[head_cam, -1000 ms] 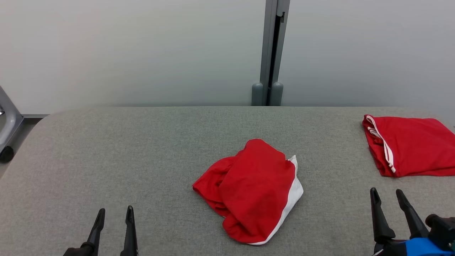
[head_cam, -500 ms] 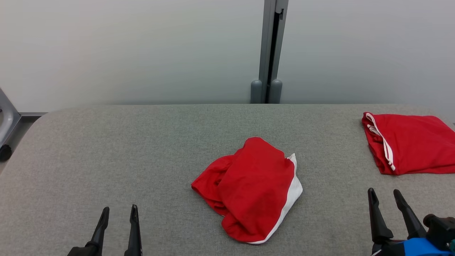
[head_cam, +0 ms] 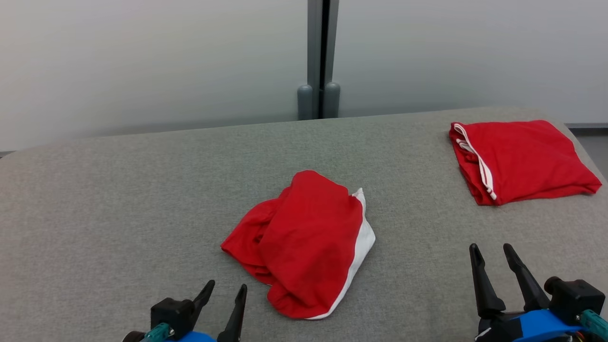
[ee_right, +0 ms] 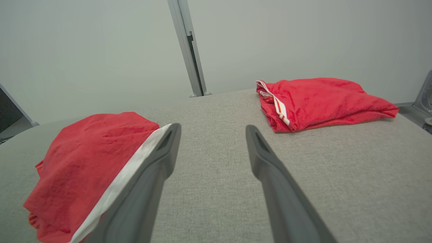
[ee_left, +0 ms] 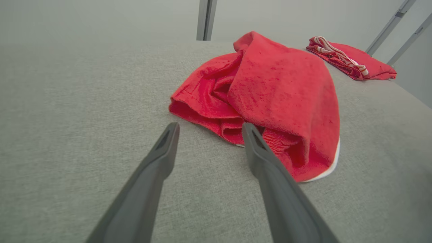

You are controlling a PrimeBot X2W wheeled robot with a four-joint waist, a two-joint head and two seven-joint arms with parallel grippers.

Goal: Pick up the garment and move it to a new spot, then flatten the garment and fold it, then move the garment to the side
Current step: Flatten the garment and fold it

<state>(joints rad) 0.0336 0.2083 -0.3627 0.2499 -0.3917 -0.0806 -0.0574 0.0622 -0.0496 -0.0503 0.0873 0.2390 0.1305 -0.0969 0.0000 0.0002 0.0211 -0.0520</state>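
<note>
- Two red garments lie well apart on the grey worktop (head_cam: 118,199).
- Near the middle, toward the robot's edge: the crumpled garment (head_cam: 304,242), a bunched red heap with a white strip down its right side.
- Far right corner: the folded garment (head_cam: 520,159), lying flat with white cords along its left edge.
- Low at the near edge: the left fingers (head_cam: 241,299), spread wide and holding nothing. Their tips are just beside the heap's near-left side; contact cannot be told.
- Lower right: the right fingers (head_cam: 476,266), spread wide and empty above bare worktop, apart from both garments.
</note>
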